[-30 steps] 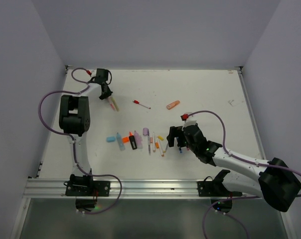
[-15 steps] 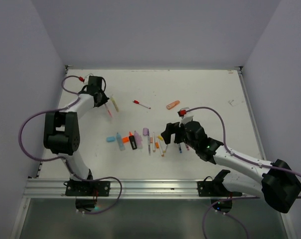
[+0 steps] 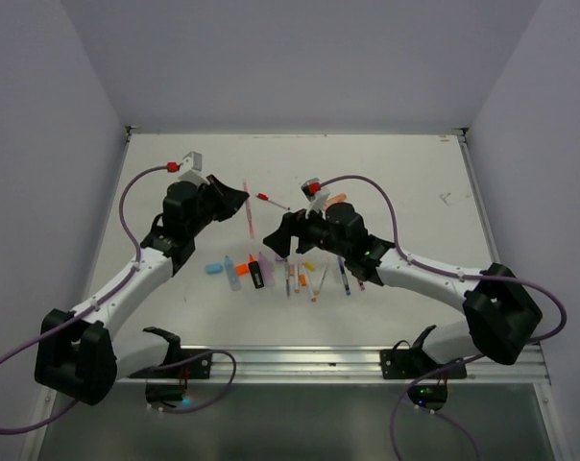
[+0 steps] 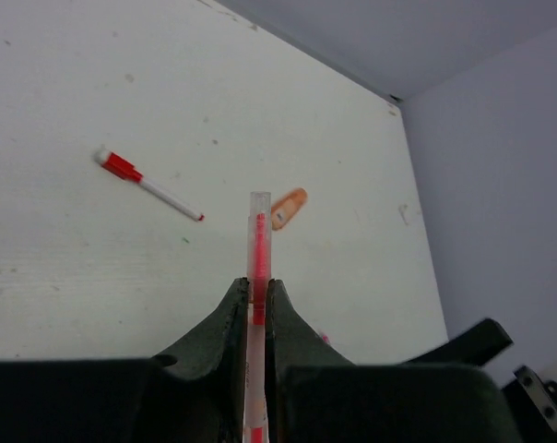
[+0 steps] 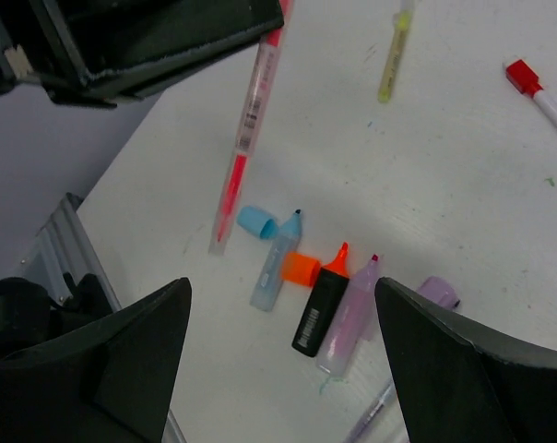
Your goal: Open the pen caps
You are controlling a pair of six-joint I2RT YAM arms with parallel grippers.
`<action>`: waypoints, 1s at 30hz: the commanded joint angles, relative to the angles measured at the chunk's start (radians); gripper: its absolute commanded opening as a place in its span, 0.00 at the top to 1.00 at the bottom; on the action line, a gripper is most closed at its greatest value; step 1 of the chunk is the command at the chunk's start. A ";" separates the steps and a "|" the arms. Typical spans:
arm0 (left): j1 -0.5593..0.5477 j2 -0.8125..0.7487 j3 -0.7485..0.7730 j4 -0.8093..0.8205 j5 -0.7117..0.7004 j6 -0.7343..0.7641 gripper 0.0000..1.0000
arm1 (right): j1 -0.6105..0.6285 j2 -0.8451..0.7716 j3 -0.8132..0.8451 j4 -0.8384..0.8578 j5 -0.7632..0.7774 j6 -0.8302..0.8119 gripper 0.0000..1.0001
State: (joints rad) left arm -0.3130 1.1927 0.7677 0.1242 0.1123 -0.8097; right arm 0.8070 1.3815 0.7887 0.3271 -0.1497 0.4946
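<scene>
Thin clear-barrelled pink pen [image 4: 258, 242]: clamped in left gripper [image 4: 257, 293], off white table [image 3: 405, 173], cap end [image 4: 259, 205] pointed twd right gripper [image 3: 275, 233]; rt jaws stood wide, empty; step: presenting pen for uncapping; next prob needed rt to align, pinch cap

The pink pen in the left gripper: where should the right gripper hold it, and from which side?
Probably the free end of the pink pen, which looks like its cap. It sticks out sideways from the shut left gripper. The open right gripper is opposite, so approach from that free end, with one finger on either side of the thin barrel.
</scene>
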 commanded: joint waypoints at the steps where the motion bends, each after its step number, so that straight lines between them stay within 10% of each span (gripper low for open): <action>1: -0.035 -0.082 -0.086 0.199 0.072 -0.074 1.00 | 0.011 0.056 0.084 0.096 -0.076 0.044 0.16; 14: -0.133 -0.113 -0.168 0.322 0.069 -0.082 1.00 | 0.015 0.180 0.175 0.168 -0.120 0.087 0.29; 20: -0.141 -0.114 -0.182 0.338 0.082 -0.071 1.00 | 0.017 0.180 0.165 0.144 -0.099 0.068 0.64; 25: -0.141 -0.127 -0.186 0.335 0.092 -0.056 0.70 | 0.015 0.151 0.115 0.104 -0.064 0.041 1.00; 30: -0.141 -0.105 -0.165 0.308 0.093 -0.022 0.51 | 0.015 0.116 0.077 0.055 -0.054 -0.014 1.00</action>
State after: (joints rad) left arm -0.4503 1.0817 0.5869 0.4026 0.1909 -0.8673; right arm 0.8185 1.5505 0.8864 0.4053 -0.2218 0.5335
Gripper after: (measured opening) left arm 0.469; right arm 0.151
